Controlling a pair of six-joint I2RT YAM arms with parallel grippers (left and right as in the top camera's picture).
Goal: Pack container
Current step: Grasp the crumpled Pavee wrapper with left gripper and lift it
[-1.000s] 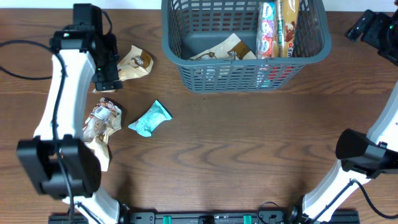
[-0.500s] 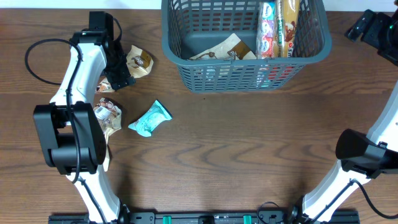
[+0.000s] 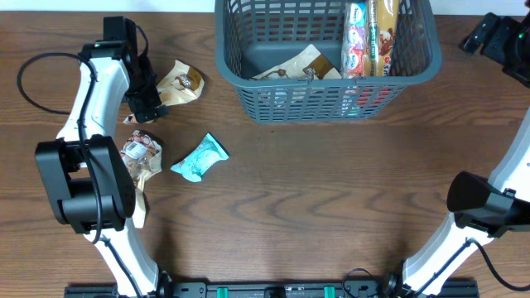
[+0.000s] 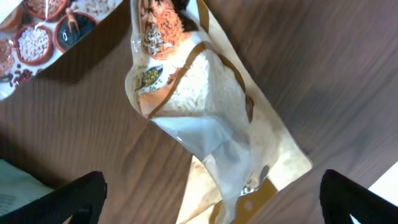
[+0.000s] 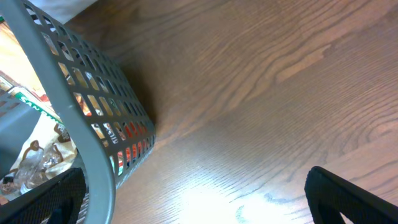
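1. Overhead view: the container (image 3: 327, 91), a dark grey-blue lattice basket, stands at the far edge of the wooden table (image 3: 331, 207), slightly right of centre.
2. Container contents: a tan packet (image 3: 294, 66) lies on the floor. Two long packets, one pink-and-white (image 3: 356, 37) and one brown-and-gold (image 3: 385, 37), lean against the right wall.
3. Loose items, left of the container: a beige windowed packet (image 3: 178, 83), a teal packet (image 3: 201, 159) and a crumpled white-and-brown packet (image 3: 137, 157), all on the table.
4. Left gripper (image 3: 149, 112): positioned over the beige windowed packet. In the left wrist view the fingers (image 4: 81, 193) stand wide apart, with the packet (image 4: 205, 118) between them and untouched; nothing is held.
5. Right gripper (image 3: 489, 37): positioned just beyond the container's right end. In the right wrist view the fingers (image 5: 348, 193) are spread wide and empty, with the container corner (image 5: 93, 124) at the left.
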